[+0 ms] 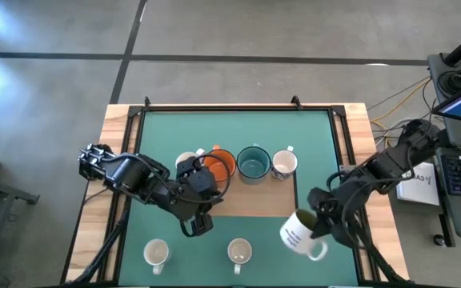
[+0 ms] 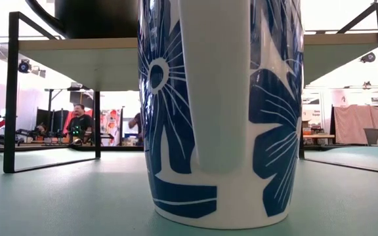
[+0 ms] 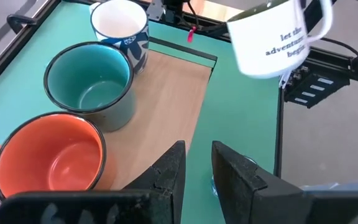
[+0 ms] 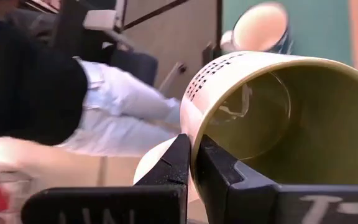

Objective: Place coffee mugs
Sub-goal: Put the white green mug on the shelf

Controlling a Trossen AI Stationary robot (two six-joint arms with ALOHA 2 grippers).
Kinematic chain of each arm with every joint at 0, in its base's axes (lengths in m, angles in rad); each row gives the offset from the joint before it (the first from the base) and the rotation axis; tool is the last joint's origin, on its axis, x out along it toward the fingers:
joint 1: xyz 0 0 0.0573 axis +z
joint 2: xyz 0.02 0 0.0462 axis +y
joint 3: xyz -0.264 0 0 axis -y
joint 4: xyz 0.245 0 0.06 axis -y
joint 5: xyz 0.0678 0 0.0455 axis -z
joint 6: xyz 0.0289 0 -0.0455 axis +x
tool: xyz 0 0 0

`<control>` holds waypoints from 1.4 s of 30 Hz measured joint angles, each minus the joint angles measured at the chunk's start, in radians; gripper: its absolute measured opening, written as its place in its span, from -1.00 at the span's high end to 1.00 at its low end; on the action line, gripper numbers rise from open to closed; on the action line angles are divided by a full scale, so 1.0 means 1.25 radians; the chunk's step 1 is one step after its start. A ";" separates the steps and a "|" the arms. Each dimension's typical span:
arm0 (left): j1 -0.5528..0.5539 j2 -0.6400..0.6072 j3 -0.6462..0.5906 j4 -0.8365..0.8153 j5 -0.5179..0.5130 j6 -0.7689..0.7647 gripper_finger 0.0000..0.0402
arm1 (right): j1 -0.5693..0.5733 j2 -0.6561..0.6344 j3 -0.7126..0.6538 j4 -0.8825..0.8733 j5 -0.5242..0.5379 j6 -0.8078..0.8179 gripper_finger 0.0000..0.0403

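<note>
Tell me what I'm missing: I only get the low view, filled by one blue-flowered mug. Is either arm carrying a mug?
Observer: Yes. The right claw is shut on the rim of the printed mug, held tilted above the table's front right.
Operator: And the left?
Observer: The left claw is open and empty, over the wooden board.
Operator: Any mugs near that board?
Observer: The orange mug and teal mug stand side by side at its edge.

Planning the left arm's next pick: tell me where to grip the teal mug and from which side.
Grip the teal mug by its rim wall, coming straight down. It stands upright and open-topped, but the orange mug and a white mug crowd its sides; only a bit of its handle shows.
</note>
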 joint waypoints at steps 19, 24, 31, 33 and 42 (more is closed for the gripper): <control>0.001 -0.001 0.000 0.006 -0.001 -0.035 0.70 | -0.063 0.159 0.187 -0.251 0.084 -0.411 0.95; 0.001 -0.001 0.000 0.023 -0.001 -0.050 0.70 | -0.068 0.218 0.267 -0.344 0.086 -0.532 0.95; 0.001 -0.001 0.000 0.051 -0.027 -0.055 0.70 | -0.070 0.304 0.364 -0.515 0.090 -0.702 0.95; 0.001 -0.001 0.000 0.062 -0.039 -0.056 0.70 | -0.073 0.325 0.388 -0.548 0.100 -0.742 0.95; 0.001 0.001 0.000 0.090 -0.043 -0.065 0.70 | -0.075 0.385 0.467 -0.573 0.107 -0.883 0.95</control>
